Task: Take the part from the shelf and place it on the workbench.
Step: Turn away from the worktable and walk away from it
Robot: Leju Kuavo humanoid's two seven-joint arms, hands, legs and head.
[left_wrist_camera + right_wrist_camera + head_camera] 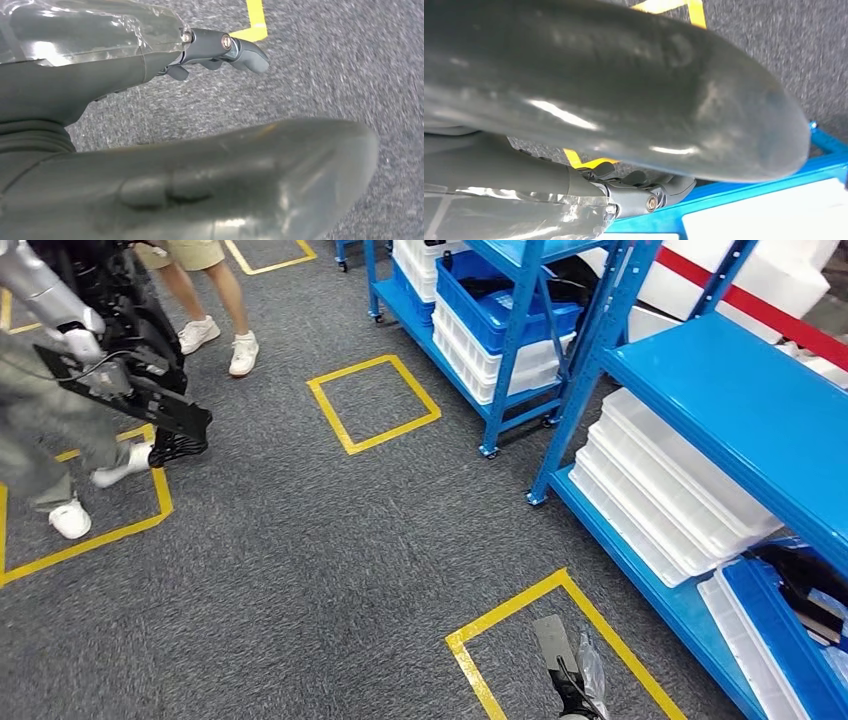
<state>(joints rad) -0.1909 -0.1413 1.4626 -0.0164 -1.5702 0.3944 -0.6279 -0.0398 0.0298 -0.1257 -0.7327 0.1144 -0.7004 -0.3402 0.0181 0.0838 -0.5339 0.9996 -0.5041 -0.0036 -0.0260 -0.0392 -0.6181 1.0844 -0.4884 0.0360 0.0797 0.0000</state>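
Head view gives me blue shelves (pixel 700 370) stacked with white trays (pixel 670 490) beside my right hand (pixel 644 192). Wrist views: left hand (pixel 220 47) and right hand both released, fingers apart, grasping nothing. Part's whereabouts: I cannot tell.

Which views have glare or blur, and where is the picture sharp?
Head view: evenly lit and mostly sharp, the carpet and blue shelf clear. Left wrist view: the thumb is blurred, with glare on the clear wrap. Right wrist view: the thumb is blurred with bright highlights, and the carpet behind is soft.
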